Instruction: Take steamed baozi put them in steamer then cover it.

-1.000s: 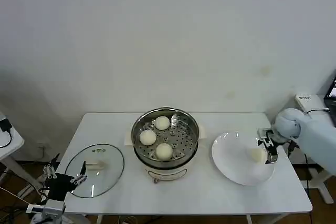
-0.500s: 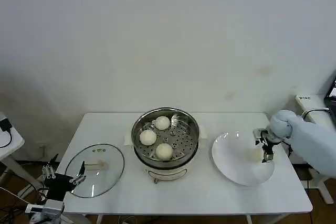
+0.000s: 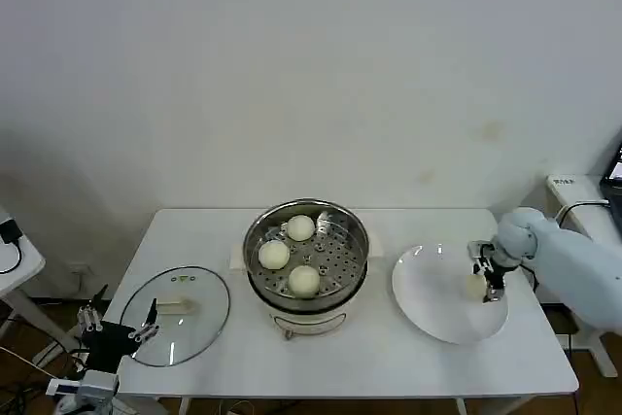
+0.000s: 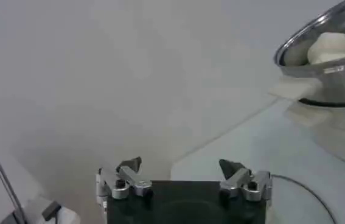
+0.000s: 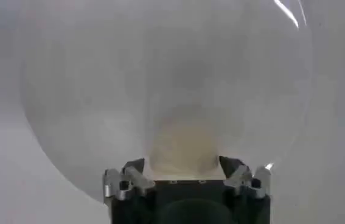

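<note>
The steamer [image 3: 306,252] is seen as polished, mirror-bright steel with a perforated metal tray and a matt white base. The steamed baozi [image 3: 304,281] are shown as smooth, matt, cream dough. A glossy white plate [image 3: 428,313], near the table's right edge, carries bright highlights. The lid [image 3: 199,323], at the left front corner, is clear glass with a cream handle. The table [image 3: 389,357] is finished in smooth matt white. The left gripper [image 4: 184,176] and the right gripper [image 5: 184,172] are shown with dull grey metal fingers on black bodies.

Looks like a lab or test room set up as a mock kitchen: bare white wall [image 3: 311,65], plain white folding table [image 3: 389,357], loose cables on the floor near left [image 3: 29,362], equipment on a side stand far right [image 3: 573,187].
</note>
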Controlling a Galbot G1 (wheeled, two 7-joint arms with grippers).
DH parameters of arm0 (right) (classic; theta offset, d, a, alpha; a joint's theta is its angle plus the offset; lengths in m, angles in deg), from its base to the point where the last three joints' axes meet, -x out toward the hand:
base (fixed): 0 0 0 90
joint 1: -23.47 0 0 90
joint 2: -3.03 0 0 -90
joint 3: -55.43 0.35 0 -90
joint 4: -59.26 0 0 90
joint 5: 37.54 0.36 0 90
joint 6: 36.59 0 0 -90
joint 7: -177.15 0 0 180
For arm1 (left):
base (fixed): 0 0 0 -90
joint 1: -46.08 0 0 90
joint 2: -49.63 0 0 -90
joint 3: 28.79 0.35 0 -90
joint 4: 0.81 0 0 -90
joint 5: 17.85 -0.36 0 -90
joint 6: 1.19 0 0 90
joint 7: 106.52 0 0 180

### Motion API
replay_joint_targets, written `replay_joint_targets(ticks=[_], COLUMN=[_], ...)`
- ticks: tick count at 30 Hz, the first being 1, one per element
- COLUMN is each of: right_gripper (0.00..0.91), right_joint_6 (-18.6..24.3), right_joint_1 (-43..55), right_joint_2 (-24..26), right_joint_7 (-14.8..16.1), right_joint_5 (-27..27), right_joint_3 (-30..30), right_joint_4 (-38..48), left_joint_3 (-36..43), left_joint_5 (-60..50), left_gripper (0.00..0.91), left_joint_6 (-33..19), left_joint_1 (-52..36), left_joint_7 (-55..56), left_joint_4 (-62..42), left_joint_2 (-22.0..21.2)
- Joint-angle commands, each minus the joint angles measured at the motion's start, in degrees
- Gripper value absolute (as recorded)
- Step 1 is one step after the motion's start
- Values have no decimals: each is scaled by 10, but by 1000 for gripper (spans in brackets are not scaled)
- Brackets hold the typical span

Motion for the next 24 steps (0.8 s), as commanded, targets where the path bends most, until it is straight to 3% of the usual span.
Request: replay_joint_targets(ticks=[1, 15, 24], right_gripper=[715, 675, 685], right_joint_6=[-3, -21, -67], right_joint_1=[0, 114, 290], right_joint_2=[-1, 28, 24], right_joint_7=[1, 17, 8], right_joint_5=[0, 71, 156], right_joint_3=[1, -60, -188], right_joint_4=[1, -78, -166], left_joint_3=[-3, -7, -3], left_joint_5=[1, 3, 2], left_gripper=[907, 907, 907], left_joint_6=[0, 1, 1], left_joint_1=[2, -1, -11], left_joint_7=[0, -1, -1], left_joint_4=[3, 8, 2], left_joint_2=[1, 1, 3])
